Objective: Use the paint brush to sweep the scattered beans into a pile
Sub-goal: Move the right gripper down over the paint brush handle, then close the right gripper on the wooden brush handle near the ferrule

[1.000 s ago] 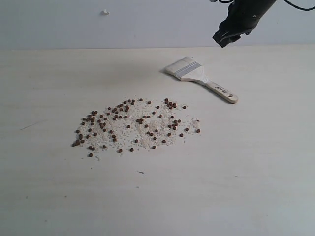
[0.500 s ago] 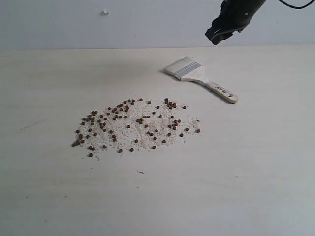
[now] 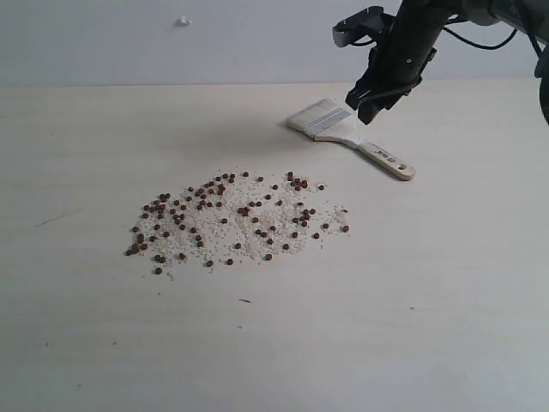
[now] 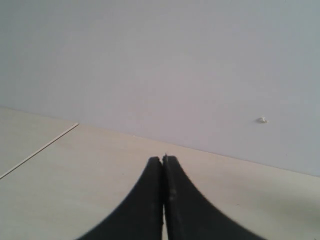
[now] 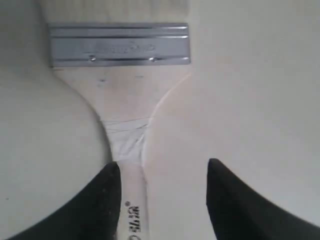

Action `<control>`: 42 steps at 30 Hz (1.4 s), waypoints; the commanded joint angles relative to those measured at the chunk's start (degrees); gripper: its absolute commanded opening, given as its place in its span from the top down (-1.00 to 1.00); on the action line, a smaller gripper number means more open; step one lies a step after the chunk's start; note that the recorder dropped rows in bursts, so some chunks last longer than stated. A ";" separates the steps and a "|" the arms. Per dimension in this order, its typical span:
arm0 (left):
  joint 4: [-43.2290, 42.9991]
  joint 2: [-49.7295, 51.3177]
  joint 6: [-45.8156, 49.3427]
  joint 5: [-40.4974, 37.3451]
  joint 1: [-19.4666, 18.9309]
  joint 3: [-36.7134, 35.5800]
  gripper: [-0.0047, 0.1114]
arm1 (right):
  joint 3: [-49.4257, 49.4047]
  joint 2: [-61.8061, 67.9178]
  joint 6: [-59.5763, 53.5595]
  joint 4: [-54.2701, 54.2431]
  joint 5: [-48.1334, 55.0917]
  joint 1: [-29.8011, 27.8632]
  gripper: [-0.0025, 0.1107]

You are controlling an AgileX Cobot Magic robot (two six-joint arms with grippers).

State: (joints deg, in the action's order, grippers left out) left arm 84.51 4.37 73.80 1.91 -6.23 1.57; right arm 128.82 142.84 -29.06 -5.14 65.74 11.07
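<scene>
The paint brush (image 3: 352, 136) lies flat on the table, pale bristles toward the back left, wooden handle toward the front right. Reddish-brown beans (image 3: 232, 219) are scattered over a patch of white crumbs at the table's middle. My right gripper (image 3: 364, 103) hangs open just above the brush's neck. In the right wrist view the silver ferrule (image 5: 119, 44) and the paint brush handle (image 5: 129, 165) show, the handle close beside one finger of the right gripper (image 5: 162, 167). My left gripper (image 4: 162, 160) is shut with nothing in it, over bare table near the wall.
A grey wall (image 3: 171, 43) with a small white bump (image 3: 184, 21) bounds the far edge of the pale wooden table (image 3: 429, 300). A thin dark speck (image 3: 244, 300) lies in front of the beans.
My right gripper has come down and to the left from high above the table to just over the brush's neck, its jaws a little wider. Brush and beans have not moved.
</scene>
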 commanded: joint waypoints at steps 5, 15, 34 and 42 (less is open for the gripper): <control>0.21 0.08 -0.11 -0.06 -0.15 -0.20 0.92 | 0.76 1.91 -3.07 -4.04 1.73 0.21 0.08; 0.21 0.08 -0.11 -0.06 -0.15 -0.20 0.92 | 0.76 3.36 -3.18 -4.04 -1.05 0.21 0.08; 0.21 0.08 -0.11 -0.06 -0.15 -0.20 0.92 | 0.76 6.45 -1.09 -1.84 -6.34 1.25 0.11; 0.21 0.08 -0.11 -0.06 -0.15 -0.20 0.92 | 0.76 6.45 -0.73 -1.18 -5.94 1.25 0.64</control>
State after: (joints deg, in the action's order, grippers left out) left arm 84.51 4.37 73.80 1.91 -6.23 1.57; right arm 129.16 149.01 -29.87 -7.55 59.81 12.20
